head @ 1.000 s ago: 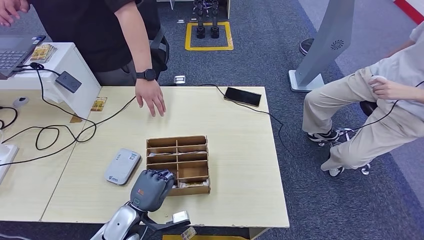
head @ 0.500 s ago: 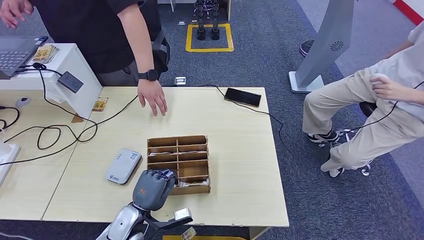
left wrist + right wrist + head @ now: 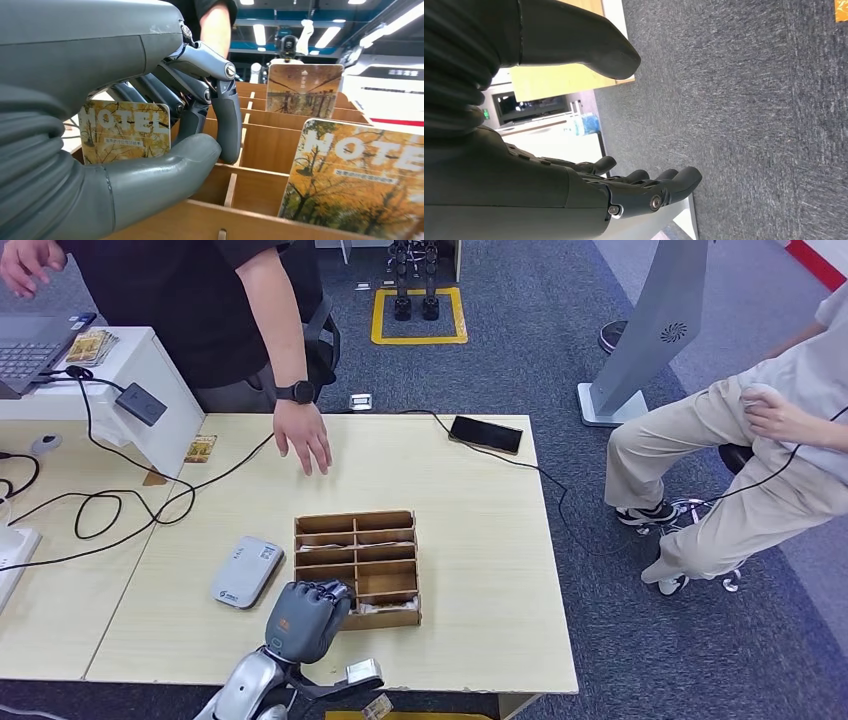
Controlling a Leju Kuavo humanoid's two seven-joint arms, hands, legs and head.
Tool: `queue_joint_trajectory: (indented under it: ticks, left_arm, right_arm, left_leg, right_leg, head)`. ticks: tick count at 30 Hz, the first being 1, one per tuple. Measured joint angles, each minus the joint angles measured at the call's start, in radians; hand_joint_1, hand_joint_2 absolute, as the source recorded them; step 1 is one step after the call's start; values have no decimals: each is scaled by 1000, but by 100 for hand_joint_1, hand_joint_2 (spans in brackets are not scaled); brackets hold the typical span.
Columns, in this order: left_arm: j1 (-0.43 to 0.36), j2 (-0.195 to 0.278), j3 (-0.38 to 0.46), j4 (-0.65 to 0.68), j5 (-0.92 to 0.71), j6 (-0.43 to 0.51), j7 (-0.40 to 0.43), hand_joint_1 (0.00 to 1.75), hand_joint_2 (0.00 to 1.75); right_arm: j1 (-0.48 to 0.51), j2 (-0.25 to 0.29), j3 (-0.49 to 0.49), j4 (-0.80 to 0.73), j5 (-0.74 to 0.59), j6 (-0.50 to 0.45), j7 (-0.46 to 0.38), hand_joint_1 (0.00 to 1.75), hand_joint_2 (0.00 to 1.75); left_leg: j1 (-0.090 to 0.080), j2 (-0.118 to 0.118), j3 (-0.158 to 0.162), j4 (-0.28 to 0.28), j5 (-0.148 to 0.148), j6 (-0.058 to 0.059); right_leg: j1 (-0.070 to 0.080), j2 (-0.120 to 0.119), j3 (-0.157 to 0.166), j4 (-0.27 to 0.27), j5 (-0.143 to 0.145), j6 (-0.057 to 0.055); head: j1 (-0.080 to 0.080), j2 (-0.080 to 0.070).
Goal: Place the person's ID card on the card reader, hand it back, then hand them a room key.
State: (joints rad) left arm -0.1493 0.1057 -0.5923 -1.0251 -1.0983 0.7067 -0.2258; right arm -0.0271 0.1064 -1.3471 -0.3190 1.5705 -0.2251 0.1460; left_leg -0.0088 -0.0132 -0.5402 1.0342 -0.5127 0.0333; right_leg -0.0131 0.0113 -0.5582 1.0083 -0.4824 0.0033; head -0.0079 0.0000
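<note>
You've got grey-blue carpet floor [image 3: 520, 340] across the top & right of the frame. Light wood table [image 3: 480, 570] fills centre, w/ a second one [image 3: 50, 610] butted at lower left. White counter block [image 3: 150, 365] upper left. Yellow square floor marking [image 3: 418, 336] top centre. Grey slanted kiosk stand [image 3: 655, 330] upper right. Wrist view: ceiling strip lights [image 3: 260, 34] on, overhead.
</note>
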Motion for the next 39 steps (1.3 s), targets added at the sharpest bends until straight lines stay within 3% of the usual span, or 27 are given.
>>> queue_joint_trajectory:
  ticks: [5, 14, 24, 31, 39]
  left_arm:
    - [30, -45, 88, -6, 43, 2, -131, 175, 175]
    - [74, -134, 206, -30, 208, 2, -290, 175, 175]
    - [85, -177, 251, -46, 241, 2, -314, 175, 175]
    - [93, -199, 257, -76, 377, 2, -371, 175, 175]
    - [99, -219, 267, -114, 416, 1, -404, 175, 175]
  right_arm:
    - [1, 0, 1, 3, 0, 0, -1, 0, 175]
    - [6, 0, 2, 5, 0, 1, 2, 0, 175]
    - [10, 0, 2, 5, 0, 1, 4, 0, 175]
    - [12, 2, 2, 3, 0, 11, 4, 0, 175]
    - [13, 12, 5, -8, 0, 15, 7, 0, 175]
  left_leg:
    - [0, 0, 0, 0, 0, 0]
    - [0, 0, -2, 0, 0, 1]
    - [0, 0, -3, 0, 0, 1]
    - [0, 0, -3, 0, 0, 1]
    - [0, 0, -3, 0, -1, 1]
  right_leg:
    - [0, 0, 0, 0, 0, 0]
    - [0, 0, -2, 0, 0, 0]
    - [0, 0, -3, 0, 0, 0]
    - [0, 0, -3, 0, 0, 0]
    - [0, 0, -4, 0, 0, 0]
  head:
    - [0, 0]
    - [0, 0]
    - [0, 0]
    - [0, 0]
    - [0, 0]
